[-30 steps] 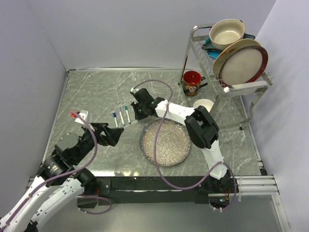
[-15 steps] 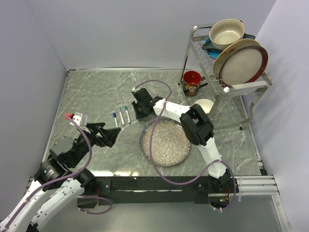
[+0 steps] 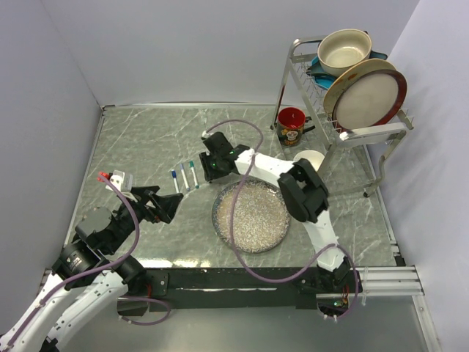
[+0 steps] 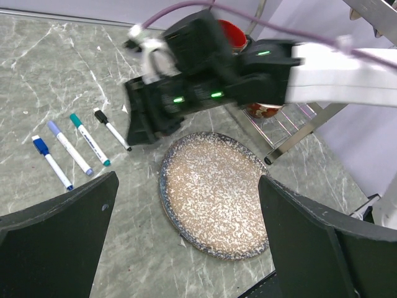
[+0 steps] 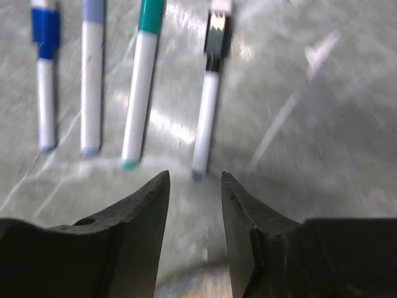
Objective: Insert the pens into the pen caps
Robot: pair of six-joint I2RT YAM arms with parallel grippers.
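Observation:
Four slim white pens lie side by side on the marble table. In the right wrist view they are a blue-capped pen, a lilac one, a teal one and a black one. They also show in the left wrist view, from the blue pen to the black pen, and all but the black one in the top view. Each cap sits on its pen; I see no loose caps. My right gripper is open and empty, just short of the black pen's tip. My left gripper is wide open and empty, above the table's front left.
A speckled plate lies right of the pens, beneath the right arm. A red mug and a white cup stand at the back right beside a dish rack holding a plate and a pot.
My left arm has barely moved. My right gripper has stayed over the pens, nearly still.

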